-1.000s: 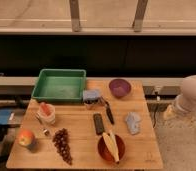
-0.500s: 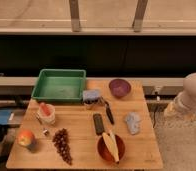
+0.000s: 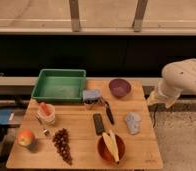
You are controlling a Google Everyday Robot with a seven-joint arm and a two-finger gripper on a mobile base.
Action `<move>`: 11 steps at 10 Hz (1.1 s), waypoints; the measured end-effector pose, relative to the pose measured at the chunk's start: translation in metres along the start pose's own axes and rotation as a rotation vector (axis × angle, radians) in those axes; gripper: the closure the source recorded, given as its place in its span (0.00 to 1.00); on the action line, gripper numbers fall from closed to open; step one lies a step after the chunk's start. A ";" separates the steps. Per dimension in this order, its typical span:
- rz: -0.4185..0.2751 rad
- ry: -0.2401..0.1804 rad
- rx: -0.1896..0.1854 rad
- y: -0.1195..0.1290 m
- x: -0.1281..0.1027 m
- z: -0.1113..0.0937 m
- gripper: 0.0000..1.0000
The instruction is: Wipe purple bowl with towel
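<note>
Purple bowl [image 3: 120, 87] upright at 1 o'clock corner of table [image 3: 83, 152]. Towel [image 3: 133, 122] crumpled on wood at bowl's 5 o'clock, apart from orange bowl [image 3: 111, 146]. Likely light, soft, limp: pinch raised fold near middle from above, expect drape. Gripper [image 3: 154, 100] off table's right edge, at towel's 1 o'clock, pincer apart, holding nothing.
</note>
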 end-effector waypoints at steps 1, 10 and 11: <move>-0.044 -0.005 -0.023 0.023 -0.011 0.002 0.38; -0.127 0.057 -0.026 0.057 -0.013 0.020 0.38; -0.131 0.085 -0.027 0.063 -0.007 0.033 0.38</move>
